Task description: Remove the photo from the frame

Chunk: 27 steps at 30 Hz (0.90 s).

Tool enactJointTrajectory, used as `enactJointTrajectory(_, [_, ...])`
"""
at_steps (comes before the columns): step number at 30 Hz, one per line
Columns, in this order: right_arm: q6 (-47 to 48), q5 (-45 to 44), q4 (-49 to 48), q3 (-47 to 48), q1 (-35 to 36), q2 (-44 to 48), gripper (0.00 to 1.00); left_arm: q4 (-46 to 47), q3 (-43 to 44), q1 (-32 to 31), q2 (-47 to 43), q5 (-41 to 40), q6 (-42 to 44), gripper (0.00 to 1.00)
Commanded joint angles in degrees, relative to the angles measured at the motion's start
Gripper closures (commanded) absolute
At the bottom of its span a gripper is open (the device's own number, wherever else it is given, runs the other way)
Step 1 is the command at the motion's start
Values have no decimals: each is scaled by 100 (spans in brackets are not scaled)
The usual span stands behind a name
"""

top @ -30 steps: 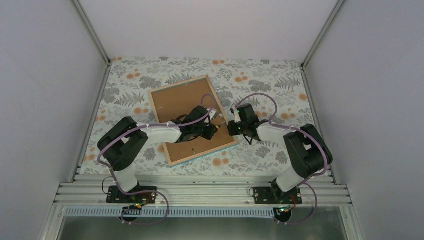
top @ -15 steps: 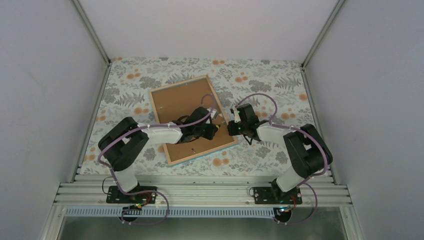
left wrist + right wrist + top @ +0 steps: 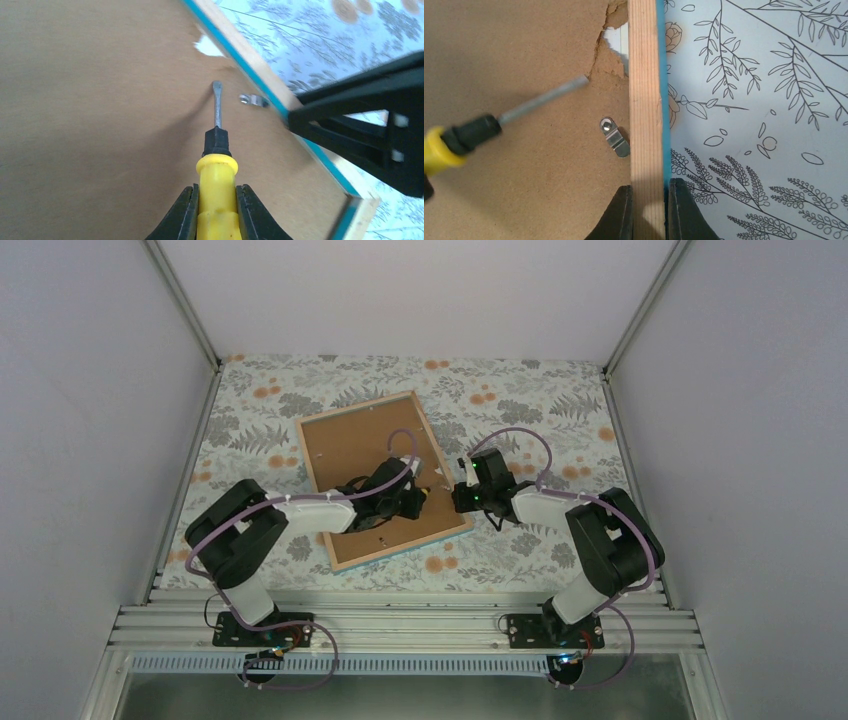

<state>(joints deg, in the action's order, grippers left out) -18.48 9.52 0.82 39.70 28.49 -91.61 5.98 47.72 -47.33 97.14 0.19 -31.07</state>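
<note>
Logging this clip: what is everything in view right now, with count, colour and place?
frame: one, turquoise edge and light wood rim, face down mid-table
backing board: one, brown, inside the frame, torn beside the right rim
metal clips: several seen, silver, on the board near the rims
screwdriver: one, yellow handle, steel shaft, tip over the board near one clip
tablecloth: one, pale floral, under the frame
left gripper: black, shut on the screwdriver
right gripper: black, clamped on the frame's rim

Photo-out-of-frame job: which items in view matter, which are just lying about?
In the job: frame, backing board, metal clips, screwdriver held in the left gripper, right gripper clamping the frame rim.
Just there: floral tablecloth.
</note>
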Motion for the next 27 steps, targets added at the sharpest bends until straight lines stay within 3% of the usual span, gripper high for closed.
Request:
enactJointTrajectory(1, [-130,14,59,-123,-18,-100,96,241,-171,84,-196,-606,-398,97])
enactJointTrajectory(16, [-121,27,48,-129,-11,-98,96,568,-462,54,-583,-277,-329,98])
enactJointTrajectory(27, [-121,-20,55,-130,-12,-85,96,165,261,-131,41,-13,142,98])
